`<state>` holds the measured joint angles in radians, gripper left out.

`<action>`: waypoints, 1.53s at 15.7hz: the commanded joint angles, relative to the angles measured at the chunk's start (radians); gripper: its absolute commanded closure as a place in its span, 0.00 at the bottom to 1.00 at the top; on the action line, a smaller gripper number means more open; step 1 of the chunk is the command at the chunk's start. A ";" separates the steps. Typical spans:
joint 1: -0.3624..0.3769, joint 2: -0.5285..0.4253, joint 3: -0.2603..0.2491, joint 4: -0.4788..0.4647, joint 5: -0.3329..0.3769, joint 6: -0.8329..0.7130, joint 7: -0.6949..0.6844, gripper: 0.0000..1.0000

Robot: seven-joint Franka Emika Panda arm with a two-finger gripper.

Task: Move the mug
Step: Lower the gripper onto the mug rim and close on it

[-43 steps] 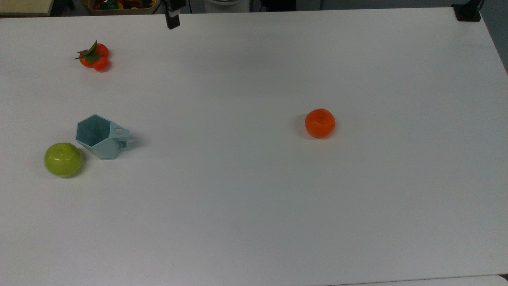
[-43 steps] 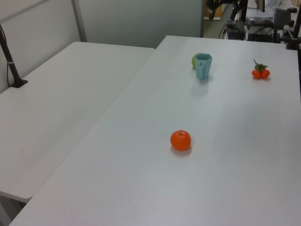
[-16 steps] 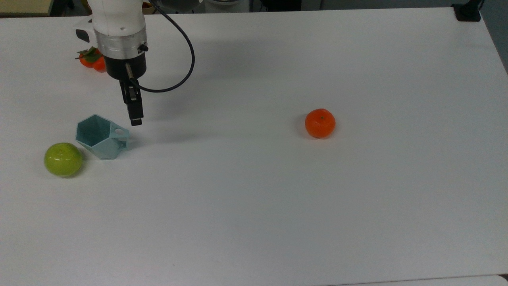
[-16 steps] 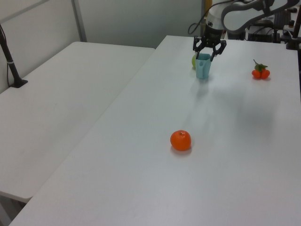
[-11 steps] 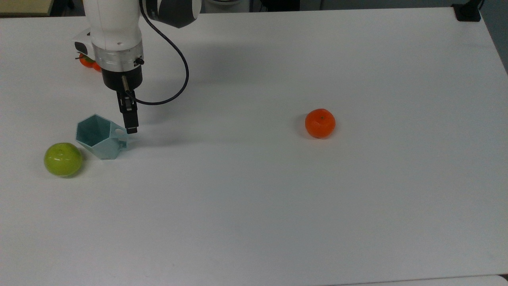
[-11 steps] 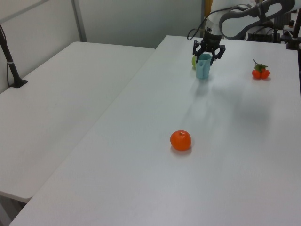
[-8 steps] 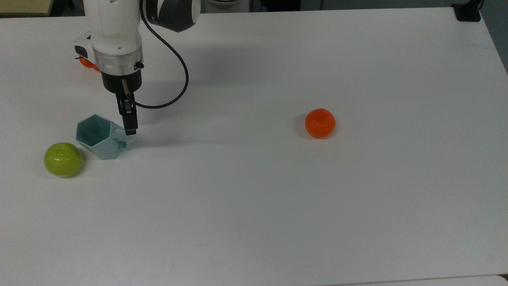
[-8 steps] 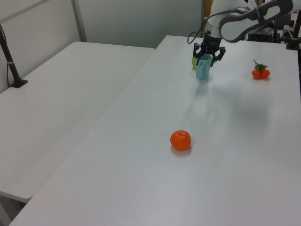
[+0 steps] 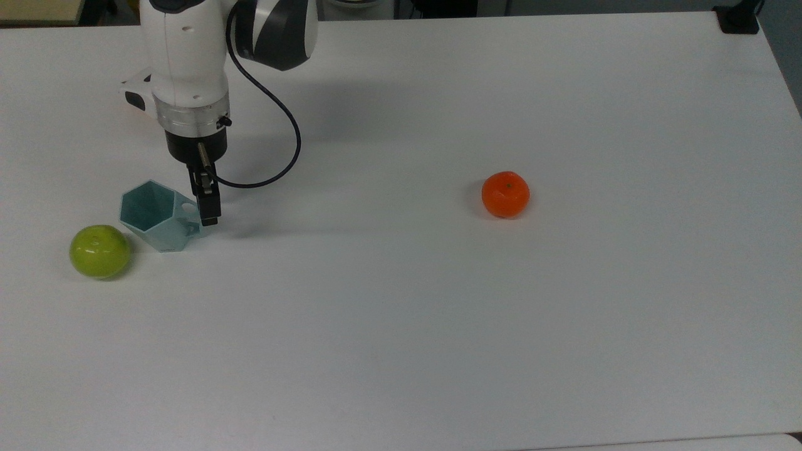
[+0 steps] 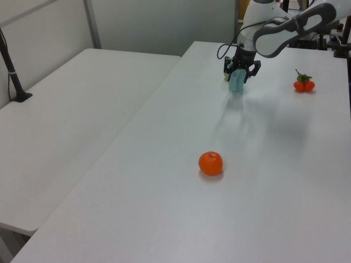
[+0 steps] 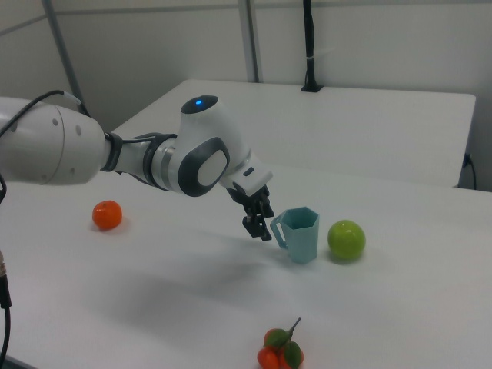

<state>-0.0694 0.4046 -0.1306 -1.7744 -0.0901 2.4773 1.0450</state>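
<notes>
Scene at the approach to the grasp. The pale teal-blue faceted mug with a hexagonal rim (image 9: 156, 215) stands upright on the white table (image 9: 438, 313), at about nine o'clock from the table's centre in the top view; the black two-finger gripper (image 9: 210, 210) of the white Franka arm (image 9: 188, 69) hangs just beside the mug's small side handle with a round hole (image 9: 190, 208), on the handle side; from the gripper the mug body lies at nine o'clock in the top view, and at three o'clock in the right view, where the gripper (image 11: 259, 227) sits level with the handle and beside the mug (image 11: 301, 234). In the left view the fingers stand apart, one to either side of the mug (image 10: 236, 82), with nothing clamped between them yet; whether a finger already touches the handle cannot be told. The mug's long axis is vertical, its mouth upward; its interior appears empty. A glossy green apple (image 9: 99, 251) lies close to the mug at about eight o'clock from it in the top view, not touching; a round orange tangerine (image 9: 505, 194) lies well apart at three o'clock; a small cluster of orange fruits with green leaves (image 11: 280, 351) rests near the table edge in the right view. Judged step: closing on the mug's handle side before moving it; the nearby apple is the likely obstacle.
</notes>
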 commanded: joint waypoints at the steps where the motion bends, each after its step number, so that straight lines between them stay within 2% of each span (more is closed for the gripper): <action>1: -0.006 0.010 -0.004 -0.010 -0.039 0.037 0.021 0.30; 7: -0.017 0.013 -0.004 -0.010 -0.057 0.037 0.018 0.31; 11: -0.026 0.014 -0.004 -0.011 -0.065 0.037 0.018 0.44; 16: -0.027 0.022 -0.004 -0.011 -0.088 0.035 0.015 0.54; 24: -0.027 0.033 -0.003 -0.017 -0.120 0.035 0.013 0.55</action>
<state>-0.0984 0.4375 -0.1315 -1.7745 -0.1858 2.4874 1.0450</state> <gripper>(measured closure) 0.551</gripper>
